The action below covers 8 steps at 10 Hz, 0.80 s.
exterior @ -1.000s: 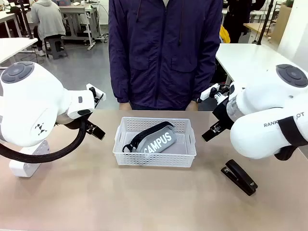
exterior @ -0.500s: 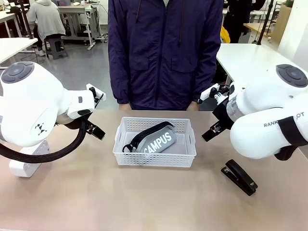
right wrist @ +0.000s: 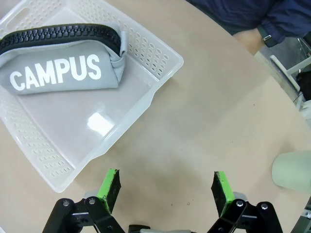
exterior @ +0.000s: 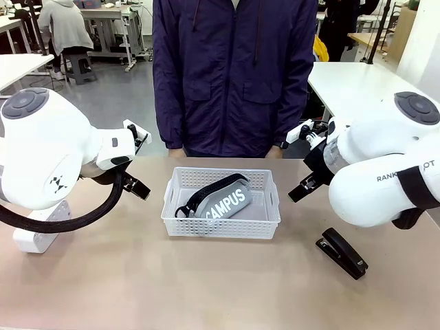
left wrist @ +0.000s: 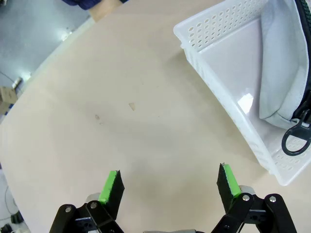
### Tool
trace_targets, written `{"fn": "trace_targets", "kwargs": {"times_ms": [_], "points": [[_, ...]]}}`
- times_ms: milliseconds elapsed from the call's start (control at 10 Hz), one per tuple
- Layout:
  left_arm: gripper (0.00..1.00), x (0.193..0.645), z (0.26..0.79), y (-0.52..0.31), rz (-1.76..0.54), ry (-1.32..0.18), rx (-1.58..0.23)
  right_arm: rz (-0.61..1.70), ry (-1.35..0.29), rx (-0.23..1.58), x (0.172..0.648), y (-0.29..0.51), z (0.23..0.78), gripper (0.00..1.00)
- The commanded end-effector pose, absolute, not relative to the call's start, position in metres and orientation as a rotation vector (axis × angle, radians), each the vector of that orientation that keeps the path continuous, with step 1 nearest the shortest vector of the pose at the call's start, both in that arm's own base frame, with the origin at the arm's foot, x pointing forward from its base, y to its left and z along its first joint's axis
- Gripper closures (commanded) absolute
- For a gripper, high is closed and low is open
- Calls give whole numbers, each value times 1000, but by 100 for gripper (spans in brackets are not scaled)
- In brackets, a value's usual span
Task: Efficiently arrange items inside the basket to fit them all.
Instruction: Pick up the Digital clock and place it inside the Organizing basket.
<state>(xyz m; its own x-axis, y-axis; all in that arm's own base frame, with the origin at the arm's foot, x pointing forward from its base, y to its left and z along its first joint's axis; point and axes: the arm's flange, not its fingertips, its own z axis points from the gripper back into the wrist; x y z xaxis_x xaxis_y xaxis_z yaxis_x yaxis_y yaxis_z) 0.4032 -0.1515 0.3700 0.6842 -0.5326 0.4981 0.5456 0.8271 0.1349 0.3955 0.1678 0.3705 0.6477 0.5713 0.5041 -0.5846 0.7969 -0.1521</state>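
Note:
The white perforated basket (exterior: 173,206) stands mid-table, with the grey "CAMPUS" pouch (exterior: 225,203) lying slantwise in it. A black stapler (exterior: 342,252) lies on the table to the basket's right. The right wrist view catches a pale green cup (right wrist: 293,170) at its right edge, along with the basket (right wrist: 160,73) and the pouch (right wrist: 58,73). My left gripper (left wrist: 169,183) hangs open over bare table left of the basket (left wrist: 214,92), nothing between its pads. Right of the basket my right gripper (right wrist: 165,187) is open too, empty above the tabletop.
A person in a dark blue jacket (exterior: 234,69) stands at the far edge behind the basket, a hand (right wrist: 250,41) resting at the table edge. Bare tabletop lies in front of the basket and on either side.

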Motion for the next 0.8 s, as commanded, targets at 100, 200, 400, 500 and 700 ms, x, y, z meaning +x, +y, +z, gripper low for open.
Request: {"fn": "trace_targets", "kwargs": {"times_ms": [100, 200, 400, 500, 700], "points": [[0, 403, 370, -152, -605, -551, -25, 656, -565, 26, 396, 168, 371, 0], [0, 403, 370, -152, -605, -551, -25, 656, -565, 26, 396, 168, 371, 0], [0, 403, 370, -152, -604, -550, -25, 699, -517, 1, 397, 169, 363, 0], [0, 402, 369, -153, -624, -500, -48, 704, -477, 21, 397, 171, 363, 0], [0, 387, 392, -146, -606, -456, -153, 653, -450, 94, 382, 156, 389, 0]]}}
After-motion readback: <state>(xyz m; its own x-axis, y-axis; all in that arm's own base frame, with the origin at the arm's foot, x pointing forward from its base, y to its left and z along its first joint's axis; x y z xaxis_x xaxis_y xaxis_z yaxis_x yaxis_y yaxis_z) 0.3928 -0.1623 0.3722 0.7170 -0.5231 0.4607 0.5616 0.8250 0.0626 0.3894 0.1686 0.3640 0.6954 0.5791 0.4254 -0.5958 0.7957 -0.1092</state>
